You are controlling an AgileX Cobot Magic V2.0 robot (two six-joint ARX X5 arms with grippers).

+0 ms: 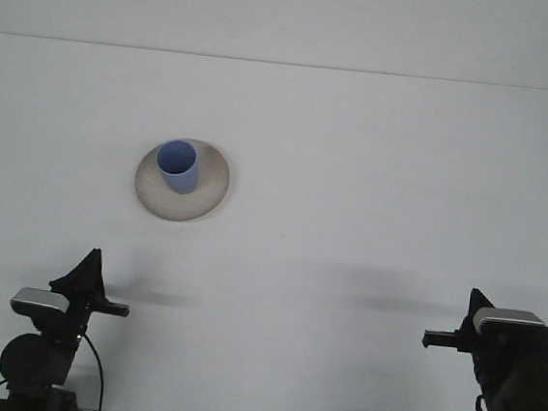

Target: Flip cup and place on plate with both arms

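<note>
the cup (178, 166) stands mouth up on the plate (207, 197), left of centre on the table (371, 205), and nothing touches it. by the look of it the placing is done, so the step in hand is most likely parking the arms; to do that well, both should stay low near the front edge, well away from the plate, so nothing nudges the cup. the left gripper (91, 290) sits at the lower left and the right gripper (445, 341) at the lower right, both well apart from the cup and neither holding anything visible. whether either is open or closed i cannot tell, since each shows only as a dark edge-on shape. the arm bases are cut off by the bottom edge, and the cup hides part of the plate behind it.
</note>
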